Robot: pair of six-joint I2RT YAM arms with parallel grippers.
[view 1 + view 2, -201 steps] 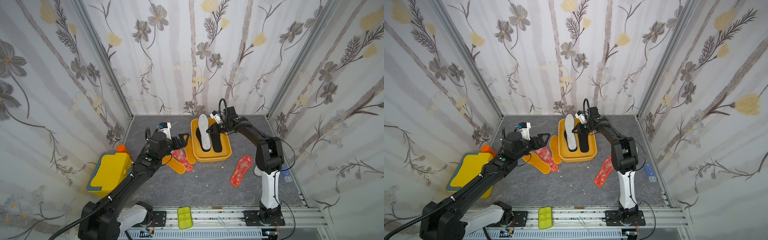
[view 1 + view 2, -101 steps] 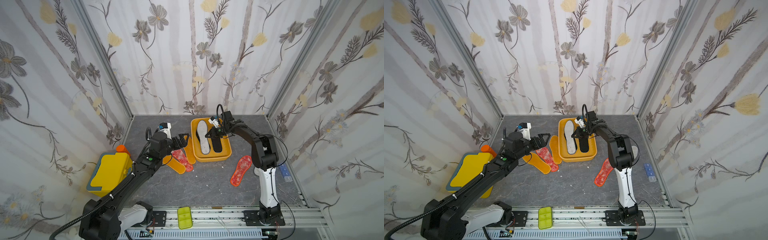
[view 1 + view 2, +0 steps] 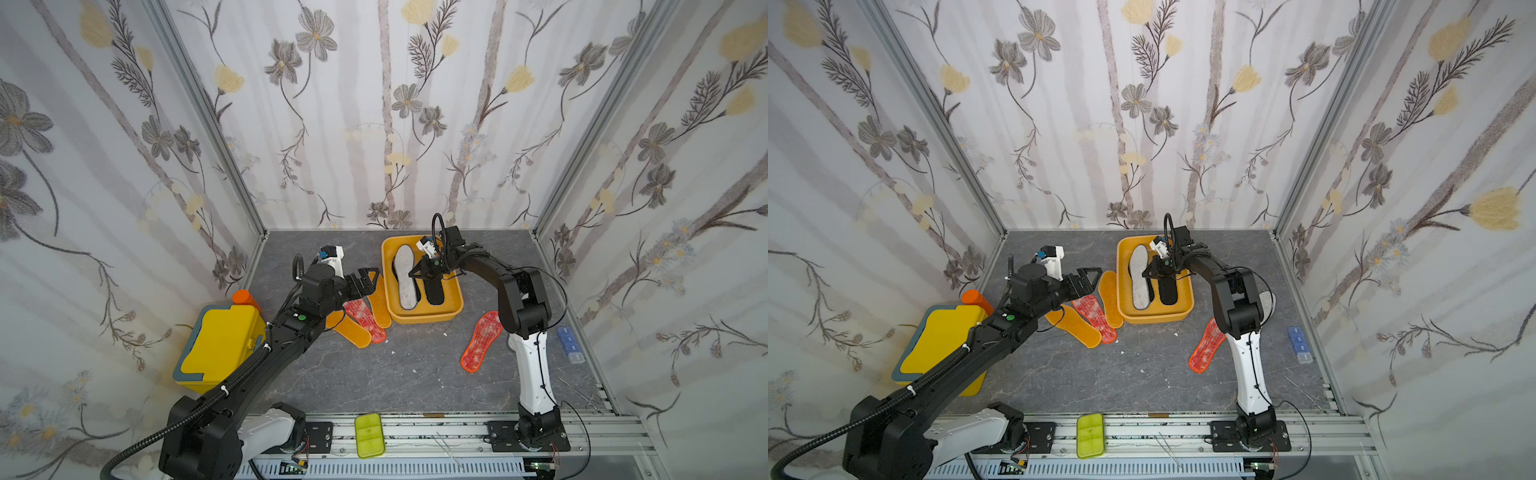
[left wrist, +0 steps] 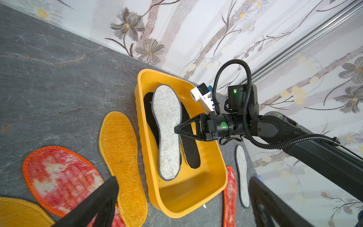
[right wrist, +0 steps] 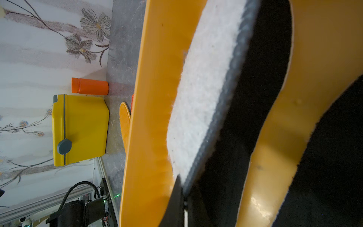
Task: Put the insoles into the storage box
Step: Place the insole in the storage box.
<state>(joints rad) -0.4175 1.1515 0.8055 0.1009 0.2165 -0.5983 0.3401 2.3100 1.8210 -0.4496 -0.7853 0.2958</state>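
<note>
Surface (image 3: 399, 374): five of eight insoles not yet boxed.
Storage box (image 3: 420, 319), middle of surface near far edge, holds three: two black insoles (image 3: 434, 291), with grey-white felt insole (image 3: 405, 278) overlapping one.
Outside, left of box: two orange-yellow insoles (image 3: 349, 334), red speckled insole (image 3: 363, 316).
Toward right edge: second red insole (image 3: 480, 343), second felt insole (image 4: 242, 173).
Right tool (image 4: 176, 129) closed, pinching edge of boxed felt insole; release likely next.
Left tool (image 3: 368, 277) wide open, empty, above left group.

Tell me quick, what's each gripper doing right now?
Left gripper: open, empty.
Right gripper: shut on the edge of the grey-white felt foot-shaped insole.
</note>
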